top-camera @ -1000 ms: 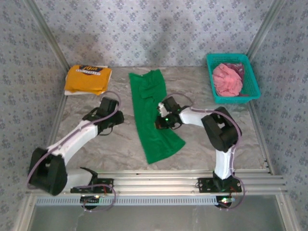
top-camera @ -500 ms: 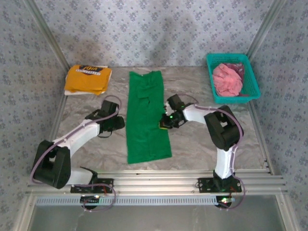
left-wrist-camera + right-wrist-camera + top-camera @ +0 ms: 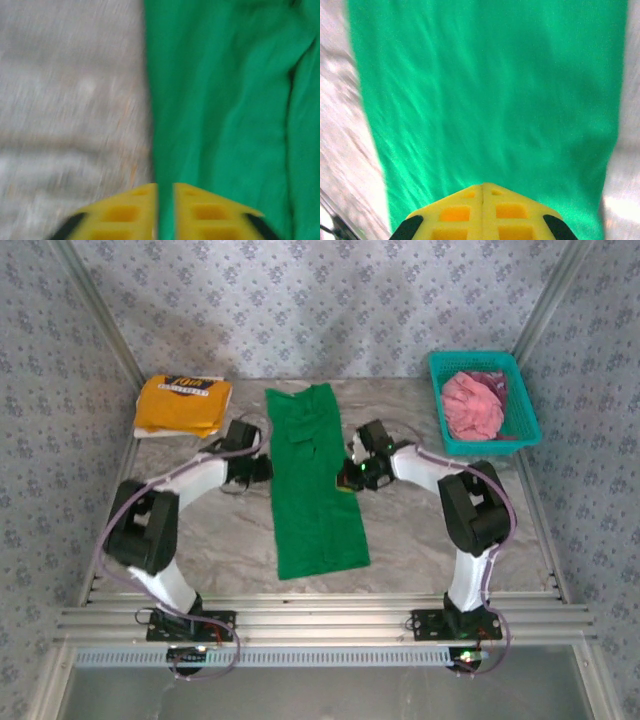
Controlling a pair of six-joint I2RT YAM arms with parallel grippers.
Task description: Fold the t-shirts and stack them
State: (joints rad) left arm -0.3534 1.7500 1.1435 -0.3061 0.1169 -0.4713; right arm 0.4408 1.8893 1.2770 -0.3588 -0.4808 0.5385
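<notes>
You have the yellow-orange printed cloth tee (image 3: pixel 183 405) folded at the worktop's (image 3: pixel 420 540) 10 o'clock corner, the bright green cloth tee (image 3: pixel 315 490) is only a lengthwise strip at centre, with the left tool (image 3: pixel 257 468) closed at its 9 o'clock edge and the right tool (image 3: pixel 350 478) closed at its 3 o'clock edge, and the crumpled pink cloth tee (image 3: pixel 472 405) is unfolded in the teal plastic basket (image 3: pixel 485 447) at 2 o'clock.

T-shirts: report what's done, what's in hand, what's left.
Done: the yellow-orange t-shirt lies folded at the far left. In hand: the green t-shirt, a long strip, lying flat between the left hand and right hand. Left: folding it shorter, stacking, and the pink t-shirt crumpled in the teal basket.
</notes>
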